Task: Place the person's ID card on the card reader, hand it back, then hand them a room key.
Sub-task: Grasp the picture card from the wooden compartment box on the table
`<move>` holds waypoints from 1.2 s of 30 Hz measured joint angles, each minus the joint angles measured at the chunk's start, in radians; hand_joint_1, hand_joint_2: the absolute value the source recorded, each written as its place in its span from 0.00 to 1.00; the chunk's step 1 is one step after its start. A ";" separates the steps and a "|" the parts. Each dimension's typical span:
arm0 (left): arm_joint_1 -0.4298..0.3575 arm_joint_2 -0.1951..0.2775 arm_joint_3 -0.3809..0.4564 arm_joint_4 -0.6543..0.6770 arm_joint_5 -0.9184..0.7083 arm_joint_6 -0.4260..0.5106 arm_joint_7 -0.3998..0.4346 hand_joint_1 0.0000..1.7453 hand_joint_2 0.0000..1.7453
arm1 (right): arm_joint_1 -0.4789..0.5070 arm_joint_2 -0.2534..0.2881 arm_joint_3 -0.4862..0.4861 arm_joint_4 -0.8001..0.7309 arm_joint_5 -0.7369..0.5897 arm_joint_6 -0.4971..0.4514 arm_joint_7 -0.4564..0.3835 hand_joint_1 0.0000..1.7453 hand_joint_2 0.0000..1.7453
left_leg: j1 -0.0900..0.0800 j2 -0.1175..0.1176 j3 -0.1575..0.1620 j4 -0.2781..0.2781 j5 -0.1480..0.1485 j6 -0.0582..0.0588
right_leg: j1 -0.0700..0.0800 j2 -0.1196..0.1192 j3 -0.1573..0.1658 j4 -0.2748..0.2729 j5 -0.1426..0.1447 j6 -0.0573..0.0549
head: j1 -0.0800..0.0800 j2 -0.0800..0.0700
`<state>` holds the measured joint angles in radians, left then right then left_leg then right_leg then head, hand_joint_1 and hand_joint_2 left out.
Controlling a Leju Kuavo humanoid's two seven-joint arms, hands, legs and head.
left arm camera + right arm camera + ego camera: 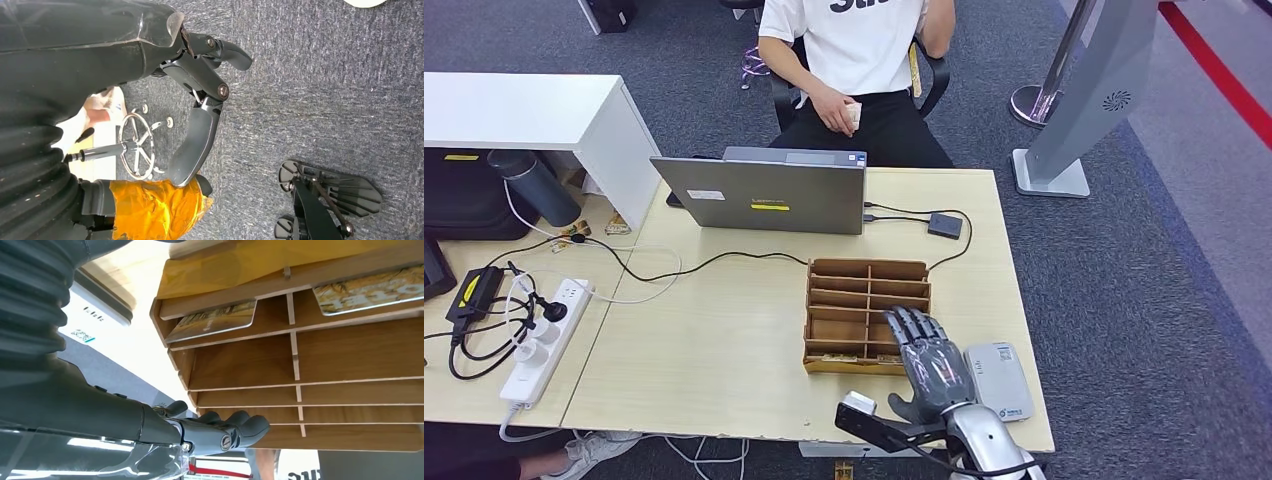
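Note:
My right hand (932,360) hovers over the near right corner of the wooden card rack (854,300), fingers spread and holding nothing. In the right wrist view the fingers (235,427) stretch out flat beside the rack (350,355), whose slots hold two room key cards (212,320) (370,290). The grey card reader (999,380) lies on the desk just right of the hand. A seated person holds a small card (853,116) in one hand behind the laptop. My left hand (200,125) hangs over the carpet, fingers apart and holding nothing.
An open laptop (764,190) stands at the back of the desk (714,350), with a black adapter (944,225) and cables to its right. A power strip (544,340) and cables lie at the left. A grey stand (1074,110) rises at the right.

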<state>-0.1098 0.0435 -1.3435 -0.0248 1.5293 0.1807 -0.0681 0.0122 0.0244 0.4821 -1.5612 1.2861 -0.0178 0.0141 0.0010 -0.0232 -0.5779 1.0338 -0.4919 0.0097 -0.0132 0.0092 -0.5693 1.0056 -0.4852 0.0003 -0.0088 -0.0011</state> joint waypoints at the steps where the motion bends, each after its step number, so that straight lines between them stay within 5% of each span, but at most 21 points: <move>1: 0.000 0.000 0.000 0.000 0.000 0.000 0.001 0.00 1.00 | 0.000 0.000 0.001 0.001 -0.001 0.001 -0.001 0.00 1.00 | 0.000 0.000 0.000 0.000 0.000 0.000 | 0.000 0.000 0.000 0.000 0.000 0.000 | 0.000 0.000; 2: 0.000 0.000 0.000 0.000 0.000 0.000 0.001 0.00 1.00 | 0.000 0.000 0.002 0.002 -0.002 0.001 -0.001 0.03 1.00 | 0.000 0.000 0.000 0.000 0.000 0.000 | 0.000 0.000 0.000 0.000 0.000 0.000 | 0.000 0.000; 6: 0.000 0.000 0.000 0.000 0.000 -0.001 0.002 0.00 1.00 | -0.003 0.000 0.010 0.008 -0.008 0.004 -0.004 0.76 1.00 | 0.000 0.000 0.000 0.000 0.000 0.000 | 0.000 0.000 0.000 0.000 0.000 0.000 | 0.000 0.000; 7: 0.000 0.000 0.000 0.000 0.000 -0.001 0.002 0.00 1.00 | -0.004 0.000 0.011 0.009 -0.011 0.005 -0.005 0.80 1.00 | 0.000 0.000 0.000 0.000 0.000 0.000 | 0.000 0.000 0.000 0.000 0.000 0.000 | 0.000 0.000; 20: -0.002 0.001 0.000 0.000 0.000 -0.003 0.002 0.00 1.00 | -0.025 0.000 0.015 0.050 -0.037 0.015 -0.008 0.94 1.00 | 0.000 0.000 0.000 0.000 0.000 0.000 | 0.000 0.000 0.000 0.000 0.000 0.000 | 0.000 0.000; 36: -0.002 0.001 -0.007 0.000 0.000 -0.010 0.005 0.00 1.00 | -0.043 0.001 0.011 0.091 0.083 -0.073 0.022 0.89 1.00 | 0.000 0.000 0.001 0.000 0.000 0.000 | 0.000 0.000 0.001 0.000 0.000 0.000 | 0.000 0.000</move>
<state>-0.1117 0.0446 -1.3505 -0.0248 1.5293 0.1703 -0.0629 -0.0308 0.0256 0.4931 -1.4702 1.3687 -0.0910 0.0362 0.0010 -0.0232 -0.5773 1.0338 -0.4918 0.0097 -0.0132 0.0092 -0.5686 1.0057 -0.4851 0.0003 -0.0086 -0.0011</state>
